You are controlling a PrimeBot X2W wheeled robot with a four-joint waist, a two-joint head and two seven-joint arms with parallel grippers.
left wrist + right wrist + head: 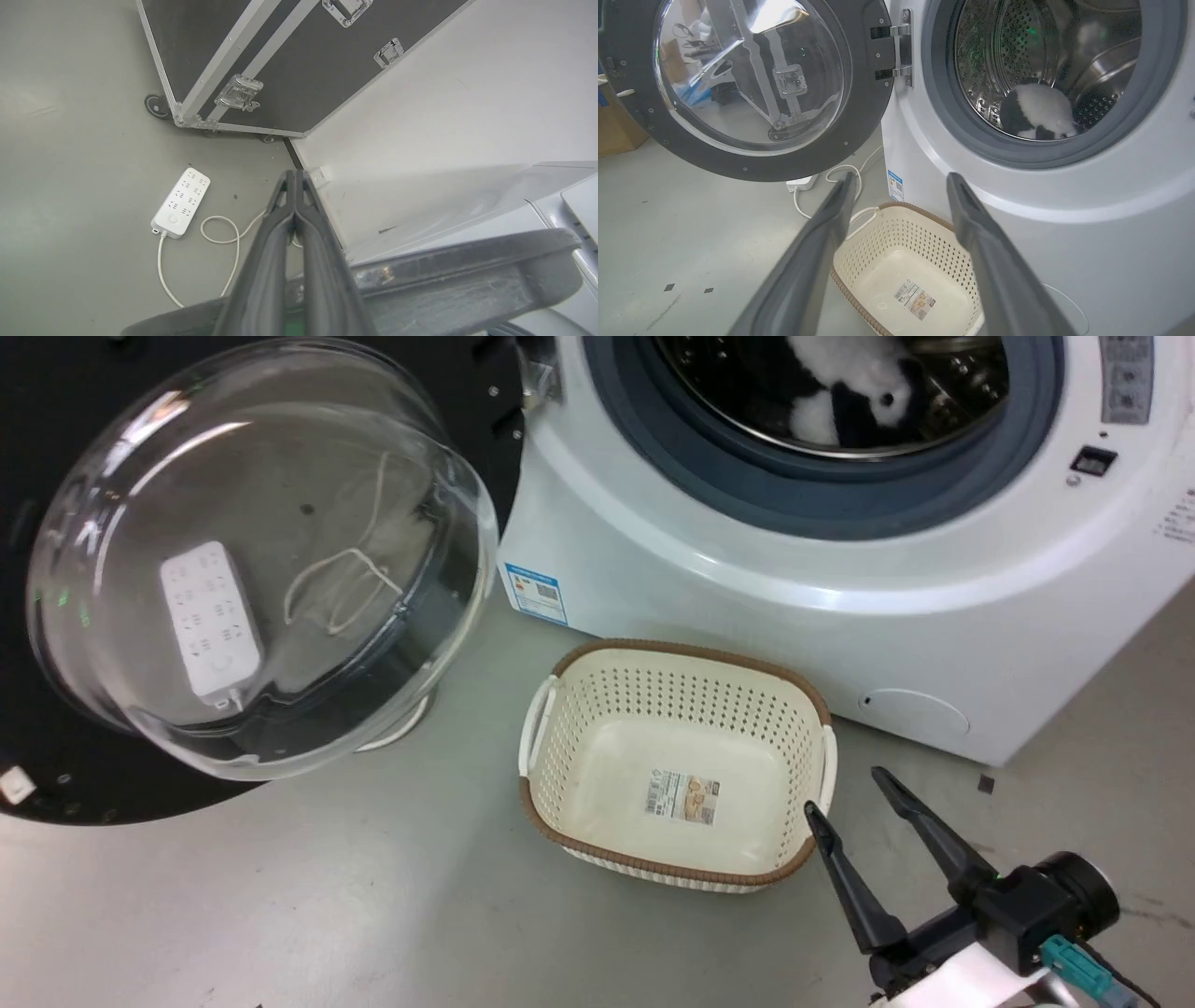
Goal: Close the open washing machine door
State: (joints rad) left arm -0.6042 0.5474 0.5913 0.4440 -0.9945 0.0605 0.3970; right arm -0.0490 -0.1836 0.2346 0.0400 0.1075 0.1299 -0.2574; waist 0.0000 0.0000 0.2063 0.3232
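- The right gripper (845, 793) rises from the lower right of the head view. Its two long dark fingers are spread wide with nothing between them, and the tips point toward the washer (747, 579).
- The left gripper (293, 173) has its fingers pressed flat together and holds nothing. It points nearly level out over the door, toward a white power strip (181, 203) and a black flight case (280, 56).
- The washing machine door (261, 551) stands swung wide open on the left of the washer. Its hinge sits at the door's right edge against the white front.
- The door has a wide black rim around a clear glass bowl that bulges toward the head camera. The power strip and its looped cable show through the glass.
- The door is well apart from the right gripper, up and to its left. A cream perforated basket (691, 651) lies on the floor between them, just beside the fingertips.
- A blurred dark grey band crosses the bottom of the left wrist view just under the closed fingers. It may be the door's upper edge, but I cannot tell whether they touch.
- The open drum (962, 392) holds a black-and-white soft item (854, 373).
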